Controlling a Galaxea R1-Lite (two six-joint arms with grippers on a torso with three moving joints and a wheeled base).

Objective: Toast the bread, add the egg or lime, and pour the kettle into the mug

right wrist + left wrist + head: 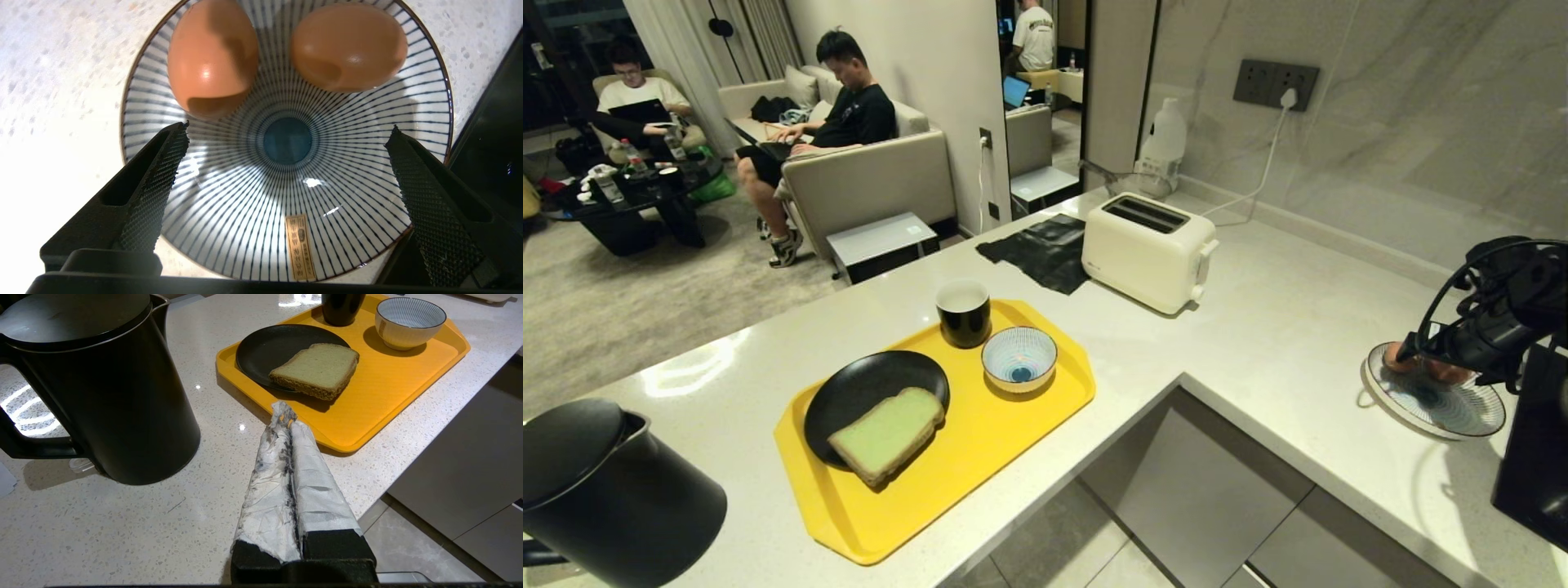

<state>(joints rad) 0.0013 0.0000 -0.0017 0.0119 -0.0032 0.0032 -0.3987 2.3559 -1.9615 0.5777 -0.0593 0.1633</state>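
Observation:
The bread (888, 433), pale green with a brown crust, lies on a black plate (849, 384) on the yellow tray (1013, 425). Behind it on the tray stands the black mug (964, 313). At the near left stands the black kettle (605, 490), lid down. Two brown eggs (212, 57) (349, 47) lie in a striped dish (1462, 412) at the right. My right gripper (288, 128) hangs open just above that dish, its fingers (155, 179) short of the eggs and holding nothing. Beside the kettle (98, 388), my left gripper (284, 412), wrapped in white tape, is shut and empty. No lime shows.
A cream toaster (1147, 249) stands at the back with empty slots, a black cloth (1045, 249) beside it. A small striped bowl (1019, 358) sits on the tray. A black appliance (1531, 441) stands right of the dish. The counter bends inward (1180, 380). People sit in the room behind.

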